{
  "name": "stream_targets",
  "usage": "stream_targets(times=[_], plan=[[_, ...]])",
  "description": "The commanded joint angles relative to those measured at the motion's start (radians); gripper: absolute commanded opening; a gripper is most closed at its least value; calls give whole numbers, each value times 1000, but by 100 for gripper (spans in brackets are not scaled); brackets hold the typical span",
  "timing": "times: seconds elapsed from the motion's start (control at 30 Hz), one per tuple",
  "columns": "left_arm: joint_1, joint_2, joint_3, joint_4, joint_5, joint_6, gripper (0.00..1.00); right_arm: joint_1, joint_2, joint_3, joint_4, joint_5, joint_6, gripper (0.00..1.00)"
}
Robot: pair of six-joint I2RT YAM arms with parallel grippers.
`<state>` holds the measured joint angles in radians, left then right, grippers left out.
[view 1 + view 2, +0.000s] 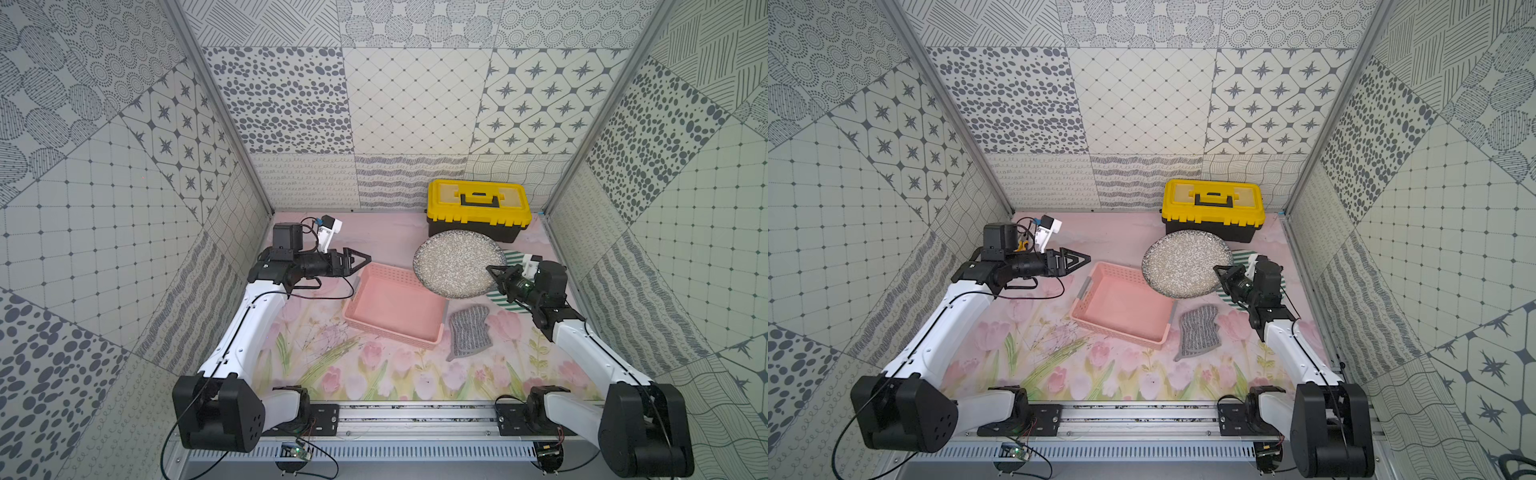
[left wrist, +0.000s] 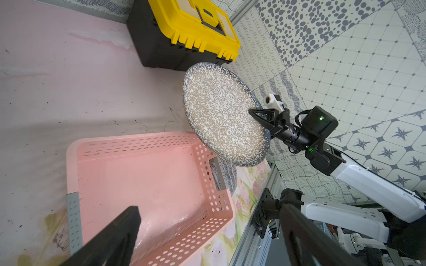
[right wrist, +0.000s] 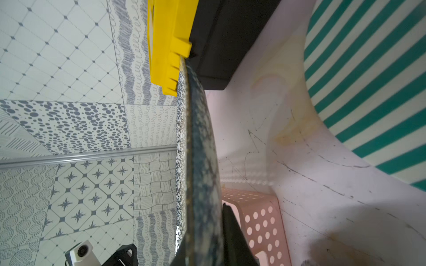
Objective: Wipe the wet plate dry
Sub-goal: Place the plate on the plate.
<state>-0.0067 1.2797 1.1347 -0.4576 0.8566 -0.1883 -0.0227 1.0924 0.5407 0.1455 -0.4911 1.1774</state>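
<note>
- Patterned grey-and-white panels wall in a counter [image 1: 374,374] covered with a pink tulip print.
- The speckled plate [image 1: 455,264] is lifted off the counter and tilted, its face turned towards the left arm. It hangs over the far right corner of the pink basket [image 1: 392,332].
- The right gripper [image 1: 494,272] is clamped narrowly on the plate's right rim. The left wrist view shows one finger lying across the speckled face, and the right wrist view shows the plate edge-on between the fingers.
- A grey striped cloth [image 1: 469,332] lies flat on the counter, just beside the basket's right wall, with nothing touching it.
- A green-and-white striped round piece [image 3: 368,80] lies on the counter under the right gripper.
- A yellow-lidded toolbox [image 1: 478,203] stands against the back wall, behind the plate.
- The left gripper [image 1: 361,259] hovers beyond the basket's far left corner, its fingers spread wide and holding nothing.
</note>
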Motion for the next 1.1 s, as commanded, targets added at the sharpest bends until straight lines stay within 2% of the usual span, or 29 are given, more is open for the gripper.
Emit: stream_targets(times=[0.0,0.53,0.77,1.07], plan=[[11,-2,1,37,2,50,100,-60,-99,25,249,-73,73,0],[12,1,-7,45,19,38,100,-377,-205,-145,236,-90,96,0],[12,3,-15,63,28,16,100,-428,-137,-148,272,-68,66,0],[11,5,-13,72,33,-2,100,-443,-25,-144,359,-27,26,0]])
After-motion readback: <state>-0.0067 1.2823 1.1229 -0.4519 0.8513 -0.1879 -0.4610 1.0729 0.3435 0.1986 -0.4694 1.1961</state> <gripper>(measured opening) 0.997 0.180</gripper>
